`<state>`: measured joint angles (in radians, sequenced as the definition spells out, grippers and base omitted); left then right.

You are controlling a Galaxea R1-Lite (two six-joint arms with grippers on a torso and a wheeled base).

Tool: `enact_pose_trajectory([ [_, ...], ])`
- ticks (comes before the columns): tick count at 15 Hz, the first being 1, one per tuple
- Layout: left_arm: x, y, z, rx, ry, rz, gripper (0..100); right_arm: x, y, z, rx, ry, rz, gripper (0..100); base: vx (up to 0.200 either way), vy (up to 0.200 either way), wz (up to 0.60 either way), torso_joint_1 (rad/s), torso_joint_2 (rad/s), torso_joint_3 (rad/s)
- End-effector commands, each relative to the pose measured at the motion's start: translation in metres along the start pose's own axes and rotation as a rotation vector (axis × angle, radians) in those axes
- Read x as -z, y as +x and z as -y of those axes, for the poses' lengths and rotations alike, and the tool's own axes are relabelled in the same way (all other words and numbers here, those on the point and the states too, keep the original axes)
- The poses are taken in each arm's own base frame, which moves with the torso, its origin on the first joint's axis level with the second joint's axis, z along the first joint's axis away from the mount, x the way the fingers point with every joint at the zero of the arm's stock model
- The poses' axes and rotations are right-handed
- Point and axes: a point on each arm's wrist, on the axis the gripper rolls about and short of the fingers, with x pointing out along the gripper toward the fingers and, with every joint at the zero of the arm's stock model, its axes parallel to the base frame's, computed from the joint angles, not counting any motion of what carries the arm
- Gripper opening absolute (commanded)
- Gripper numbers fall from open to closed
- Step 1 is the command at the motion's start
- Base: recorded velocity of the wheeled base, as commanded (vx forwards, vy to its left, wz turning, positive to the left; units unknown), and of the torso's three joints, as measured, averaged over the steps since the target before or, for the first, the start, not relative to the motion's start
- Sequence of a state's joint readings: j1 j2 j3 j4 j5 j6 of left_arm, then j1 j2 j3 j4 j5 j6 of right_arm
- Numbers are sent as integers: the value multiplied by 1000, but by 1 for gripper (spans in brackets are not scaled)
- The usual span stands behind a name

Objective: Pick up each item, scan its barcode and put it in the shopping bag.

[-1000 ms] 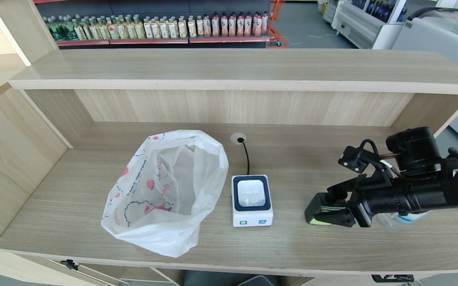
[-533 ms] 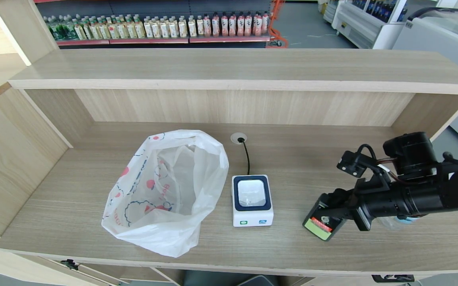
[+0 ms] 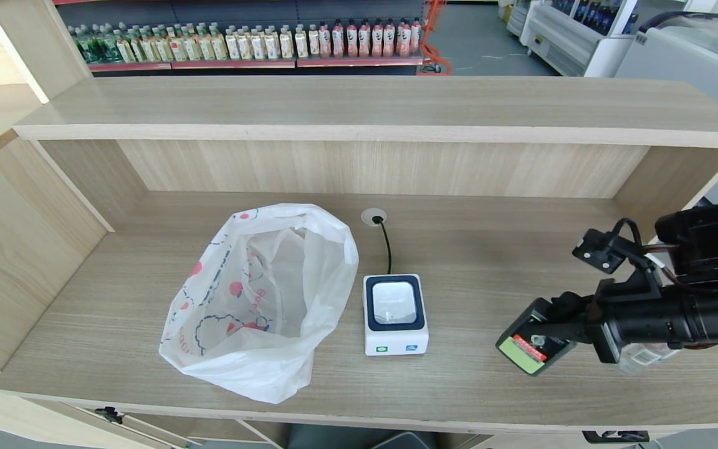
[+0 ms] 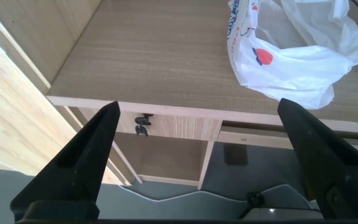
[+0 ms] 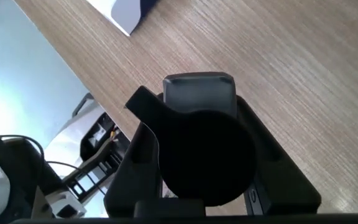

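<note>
Black item [image 3: 530, 350], boxy with a glossy green-and-red end face, is clamped in the right gripper [image 3: 552, 321] over the wood-grain counter [image 3: 459, 262]. White square scanner [image 3: 395, 315] sits to that gripper's left, with the crinkled plastic shopping bag [image 3: 259, 299] further left. Left gripper [image 4: 199, 106]: I see its fingers spread wide, holding nothing, with the bag just ahead.

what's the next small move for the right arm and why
The right gripper holds a small dark item above the counter, to the right of the scanner. Likely next: carry it left over the scanner window, since scanning comes before the shopping bag.
</note>
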<state>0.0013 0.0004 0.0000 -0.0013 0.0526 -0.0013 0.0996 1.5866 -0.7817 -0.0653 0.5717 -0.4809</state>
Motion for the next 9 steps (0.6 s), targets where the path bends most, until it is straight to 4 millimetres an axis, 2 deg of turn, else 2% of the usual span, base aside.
enact_pose_trajectory([
  [1,0,0,0,-1,0,1,100,-13,-22,-7,15,-23,84,0,0,0,0,0,0,0],
  [4,0,0,0,-1,0,1,100,-22,-35,-10,37,-47,132,0,0,0,0,0,0,0],
  [6,0,0,0,-1,0,1,100,-33,-53,-12,82,-56,190,0,0,0,0,0,0,0],
  [9,0,0,0,-1,0,1,100,-48,-101,-38,146,-69,335,0,0,0,0,0,0,0],
])
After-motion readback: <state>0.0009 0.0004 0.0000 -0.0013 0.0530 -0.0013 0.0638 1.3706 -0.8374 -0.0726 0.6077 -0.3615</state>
